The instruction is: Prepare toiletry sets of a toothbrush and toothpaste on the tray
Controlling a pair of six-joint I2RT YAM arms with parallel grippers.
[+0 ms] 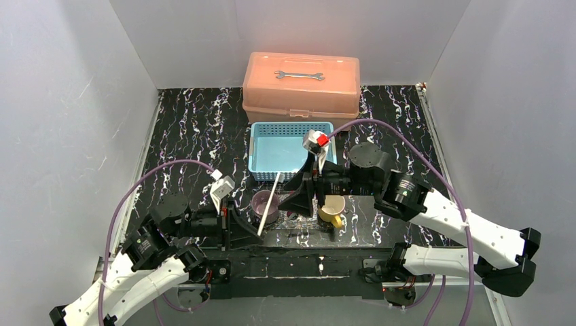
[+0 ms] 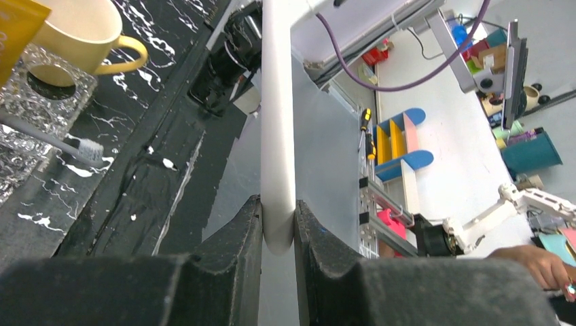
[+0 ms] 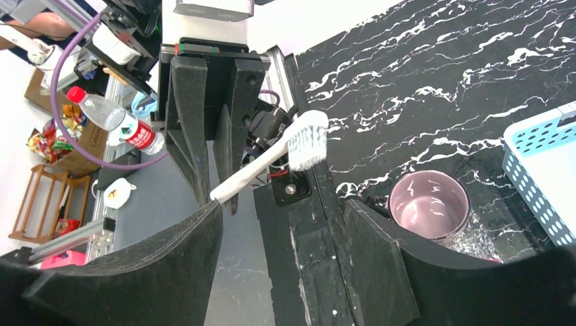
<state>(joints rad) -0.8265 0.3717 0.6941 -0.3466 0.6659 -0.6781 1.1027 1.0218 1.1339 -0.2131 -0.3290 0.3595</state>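
**Left claw presenting a brush, right claw waiting open**

I am watching the left claw (image 2: 278,210) pinching a white toothbrush (image 2: 278,102) by the tail of its handle, jaws narrowed tight onto it. The brush is standing at a slant with its bristle head high and free, just beyond the far side of the purple mug (image 1: 265,204). Gripping the tail is leaving the whole shaft clear (my reading: room for a second grip).

The right claw (image 3: 284,210) is gaping wide and carrying nothing, facing the bristle head from close by. I am judging this as a handover or re-grip being set up.

The clear tray (image 2: 27,109) is lying on the black marbled worktop (image 1: 190,129). The yellow mug (image 2: 81,41) is sitting on or against it; I cannot tell which. A greyish toothbrush (image 2: 75,144) is lying across the tray edge beside that mug, with a yellow tube (image 2: 17,27) showing in the corner. I am not finding the magenta tube.

Writing: I am reading none. A background bottle (image 3: 115,119) is wearing a red label, too small to read. The salmon toolbox (image 1: 301,102) is showing only a wrench (image 1: 299,75) on its lid.
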